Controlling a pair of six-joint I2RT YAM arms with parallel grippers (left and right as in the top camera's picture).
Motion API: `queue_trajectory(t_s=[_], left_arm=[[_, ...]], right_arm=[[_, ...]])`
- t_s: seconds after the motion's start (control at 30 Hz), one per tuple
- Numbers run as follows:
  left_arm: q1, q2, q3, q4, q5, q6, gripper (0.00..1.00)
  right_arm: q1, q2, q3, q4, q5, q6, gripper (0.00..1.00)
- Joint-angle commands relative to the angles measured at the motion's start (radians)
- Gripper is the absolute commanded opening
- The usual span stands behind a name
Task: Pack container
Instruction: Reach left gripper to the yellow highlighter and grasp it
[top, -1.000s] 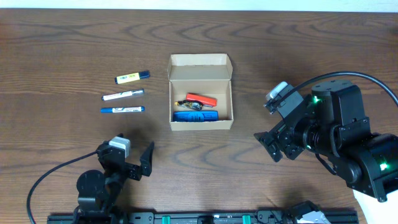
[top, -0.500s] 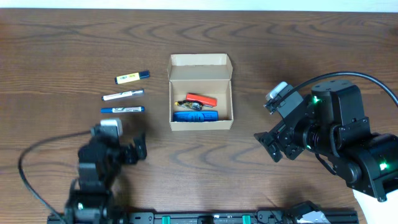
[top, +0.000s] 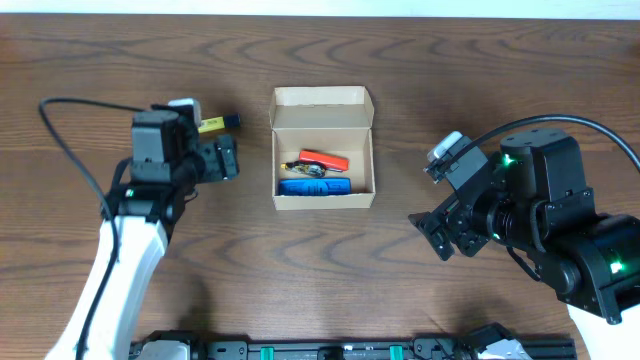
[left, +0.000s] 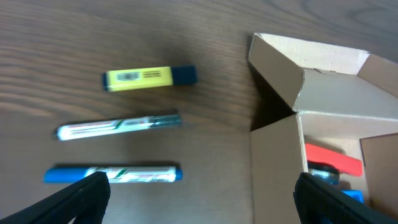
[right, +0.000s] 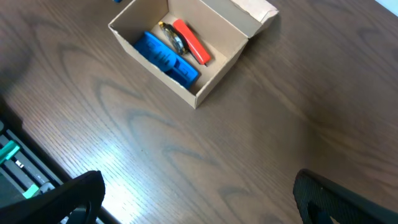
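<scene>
The container (top: 322, 201) is a tan cardboard box in the middle of the table, its flap lid (top: 322, 97) folded back. Inside lie a red item (top: 323, 159) and a blue item (top: 314, 186). Left of the box lie a yellow highlighter (left: 149, 77), a white marker (left: 118, 126) and a blue marker (left: 112, 175). My left gripper (left: 200, 202) hangs open above them, close to the container's left wall (left: 273, 168), holding nothing. My right gripper (right: 199, 199) is open and empty over bare wood, to the right of the container (right: 217, 74) and nearer the front edge.
The dark wooden table (top: 500, 80) is bare behind and to the right of the box. My right arm's bulky body (top: 540, 220) fills the front right. A black rail (top: 320, 350) runs along the front edge.
My left arm has swung from the front edge up to the markers beside the box, covering two of them in the overhead view. The right arm has not moved.
</scene>
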Motion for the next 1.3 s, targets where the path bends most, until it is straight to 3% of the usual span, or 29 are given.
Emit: queue_trajectory(t_s=[0.0, 0.1, 0.23, 0.5, 0.67, 0.9, 1.27], left_arm=[[0.006, 0.070, 0.016, 0.056, 0.058, -0.023, 0.95], [0.006, 0.110, 0.018, 0.122, 0.053, -0.054, 0.95], [0.006, 0.173, 0.064, 0.101, -0.046, -0.225, 0.96], [0.000, 0.380, 0.375, -0.167, -0.157, -0.390, 0.96], [0.002, 0.532, 0.591, -0.341, -0.161, -0.587, 0.96], [0.000, 0.721, 0.766, -0.418, -0.161, -0.750, 0.96], [0.026, 0.882, 0.803, -0.410, -0.118, -0.809, 0.96]], right_arm=[[-0.008, -0.002, -0.003, -0.002, -0.001, 0.003, 0.99], [-0.008, -0.002, -0.003, -0.002, -0.001, 0.003, 0.99], [-0.008, -0.002, -0.003, -0.002, -0.001, 0.003, 0.99], [-0.008, -0.002, -0.003, -0.002, -0.001, 0.003, 0.99], [-0.008, -0.002, -0.003, -0.002, -0.001, 0.003, 0.99], [-0.008, -0.002, -0.003, -0.002, -0.001, 0.003, 0.99], [-0.008, -0.002, -0.003, -0.002, -0.001, 0.003, 0.99]])
